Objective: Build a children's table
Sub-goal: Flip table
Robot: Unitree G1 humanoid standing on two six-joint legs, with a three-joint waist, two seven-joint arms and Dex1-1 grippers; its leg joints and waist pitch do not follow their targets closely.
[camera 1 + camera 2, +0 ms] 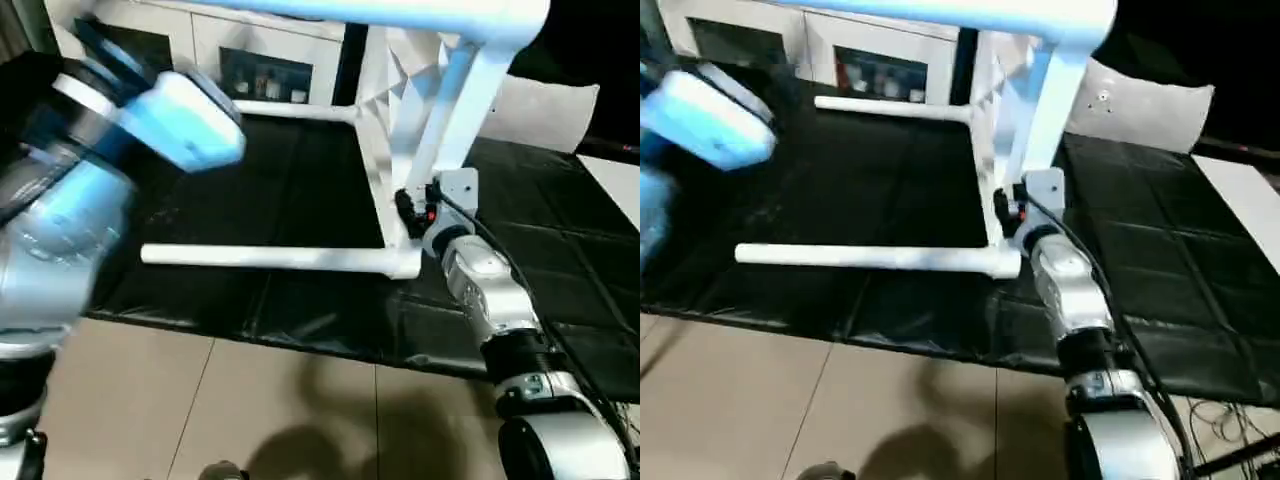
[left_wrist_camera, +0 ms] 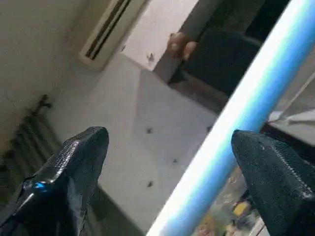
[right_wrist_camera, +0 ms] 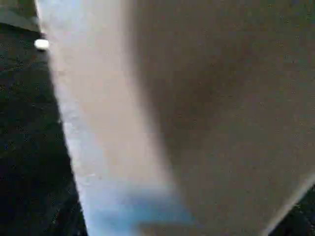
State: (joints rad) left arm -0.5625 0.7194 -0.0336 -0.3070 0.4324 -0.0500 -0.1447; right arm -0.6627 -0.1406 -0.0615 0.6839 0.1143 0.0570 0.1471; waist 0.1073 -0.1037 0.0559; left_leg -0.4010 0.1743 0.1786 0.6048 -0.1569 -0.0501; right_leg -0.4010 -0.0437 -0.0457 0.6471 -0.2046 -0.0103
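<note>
Four white legs [image 1: 270,258] are already standing out from the tabletop [image 1: 385,150], which is lying on its edge on the black mat [image 1: 250,200] on the worktable. One upper leg is passing between the left end effector's [image 2: 167,162] wide-open fingers, ungripped. Right end effector [image 1: 412,212] is pressing against the tabletop's lower corner; I cannot tell its opening.

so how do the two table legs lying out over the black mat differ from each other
The nearer leg lies close to the mat's front edge; the farther leg sits back by the white cabinet. The nearer leg shows a longer visible run, the farther leg a shorter one. The right gripper is up against the tabletop just above the nearer leg's base, well away from the farther leg. Both are white tubes pointing leftward from the tabletop standing on its edge.
</note>
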